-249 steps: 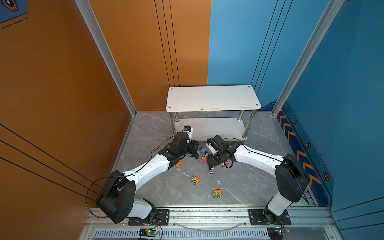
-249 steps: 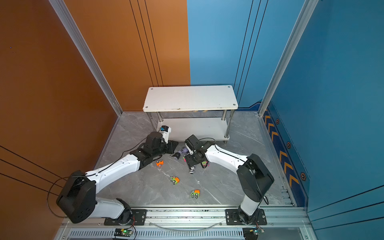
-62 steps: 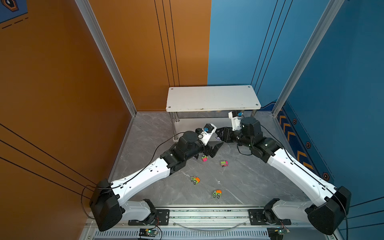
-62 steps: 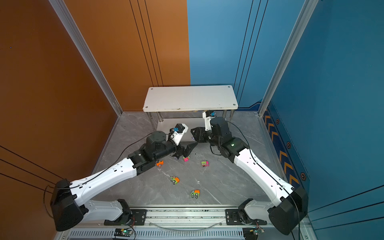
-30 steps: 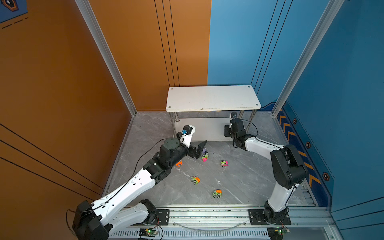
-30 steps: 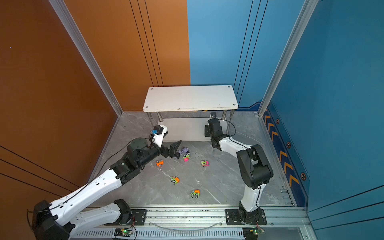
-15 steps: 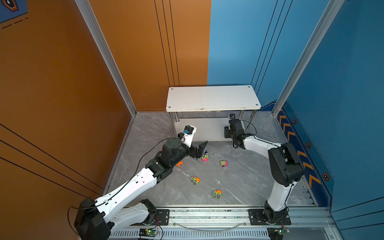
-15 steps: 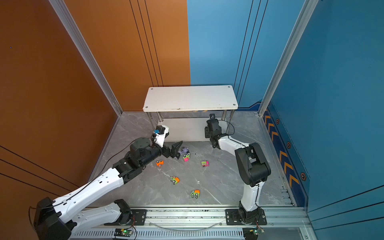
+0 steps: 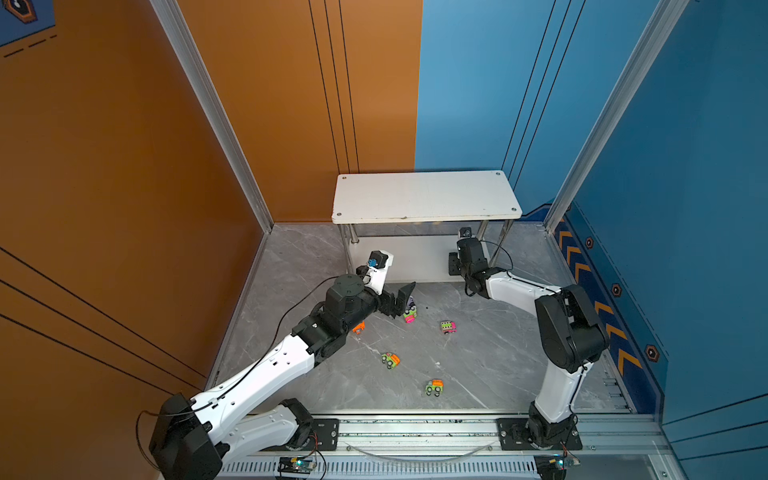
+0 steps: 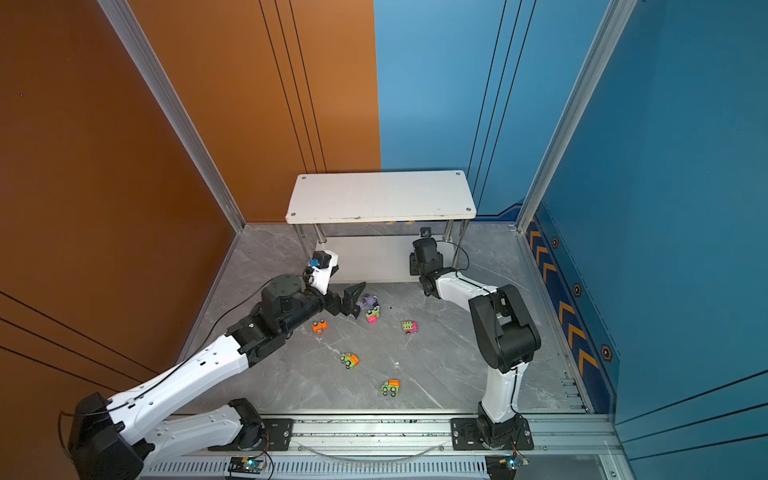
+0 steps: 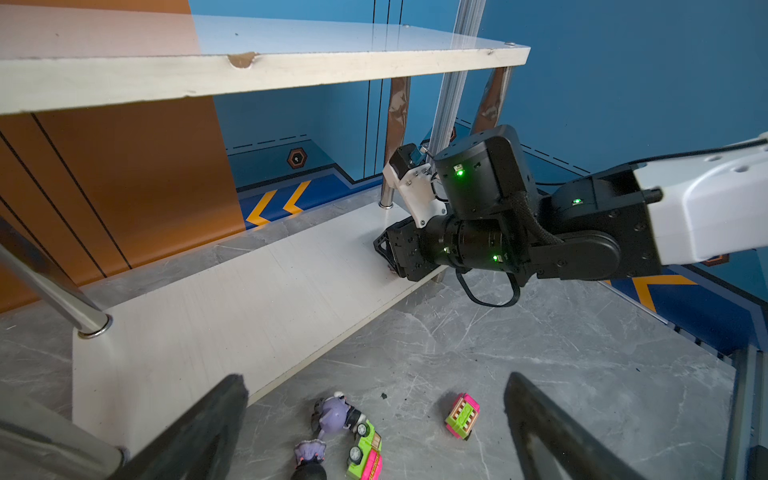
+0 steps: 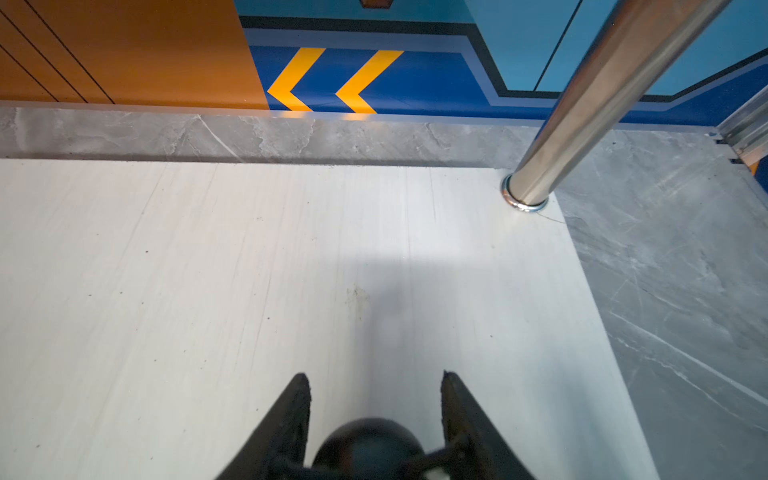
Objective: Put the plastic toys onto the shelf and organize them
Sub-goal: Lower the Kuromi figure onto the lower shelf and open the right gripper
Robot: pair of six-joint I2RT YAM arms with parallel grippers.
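The white shelf point(image 9: 424, 195) point(image 10: 380, 195) stands at the back wall. My right gripper point(image 12: 374, 376) point(image 9: 454, 264) point(image 10: 413, 264) reaches over the right end of its lower board point(image 12: 249, 270) point(image 11: 249, 299), half open around a black round-headed figurine point(image 12: 368, 449). My left gripper point(image 11: 376, 380) point(image 9: 399, 301) point(image 10: 353, 299) hangs wide open over two purple figurines point(image 11: 334, 415) point(image 11: 309, 453) and a green-pink car point(image 11: 365, 451) point(image 9: 409, 318) on the floor. Another pink-green car point(image 11: 462, 415) point(image 9: 448, 327) lies to their right.
An orange car point(image 10: 319, 326) lies under my left forearm. Two green-orange cars point(image 9: 390, 360) point(image 9: 434, 387) sit nearer the front rail. Chrome posts point(image 12: 582, 104) rise from the lower board's corners. Orange and blue walls enclose the grey floor point(image 9: 478, 365).
My left arm has risen, its gripper now wide open over the toys by the shelf. The right gripper has moved over to the lower board's right end.
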